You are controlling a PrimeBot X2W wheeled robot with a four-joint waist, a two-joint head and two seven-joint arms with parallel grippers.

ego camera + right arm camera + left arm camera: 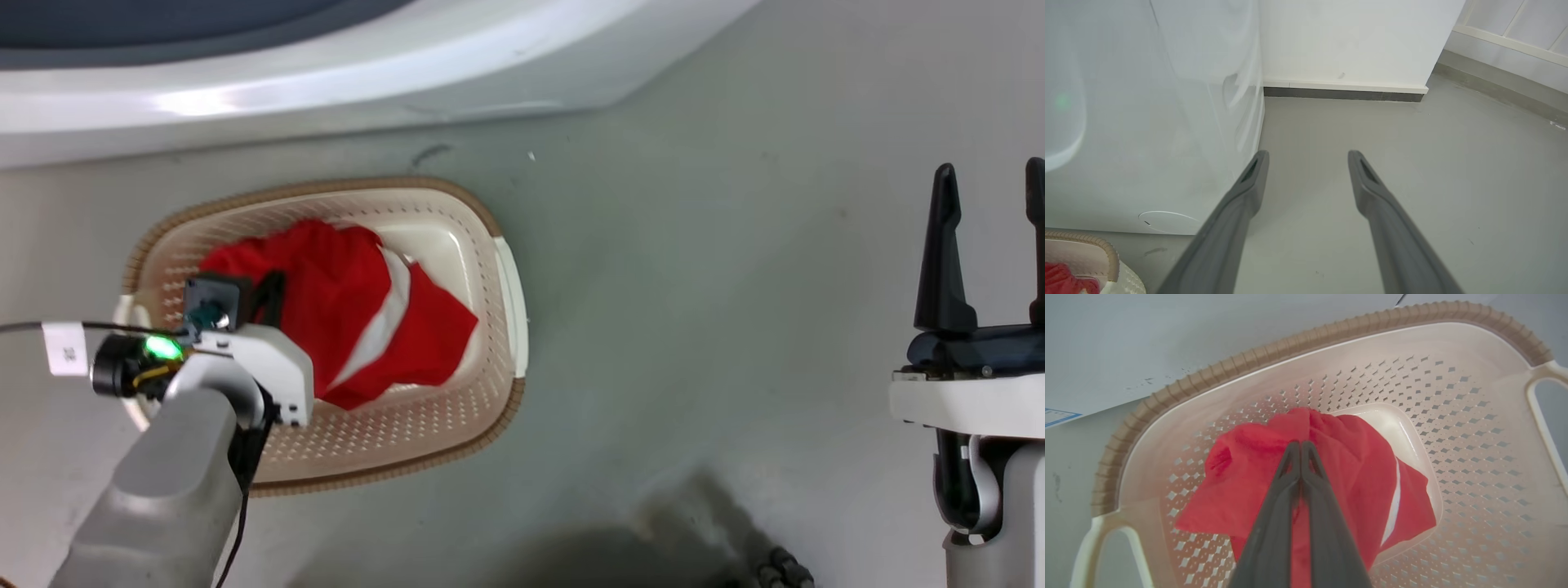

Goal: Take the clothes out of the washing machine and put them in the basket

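Note:
The clothes (343, 302), bright red with a broad white band, lie bunched inside the cream basket (498, 245) on the floor. My left gripper (268, 296) reaches down into the basket. In the left wrist view its fingers (1286, 486) are pressed together at the gripper's tips (1300, 444), shut on a raised fold of the clothes (1241, 477) above the basket's perforated wall (1453, 416). My right gripper (992, 175) stands open and empty at the far right, over bare floor (1308, 157). The washing machine (326, 73) runs along the top edge; its white side (1147, 122) is to the right gripper's left.
The basket's corner (1106, 253) with a bit of red cloth sits against the machine's foot. A white wall with dark skirting (1343, 94) stands beyond the machine. Grey floor (694, 327) spreads right of the basket. A cable runs from my left wrist (233, 531).

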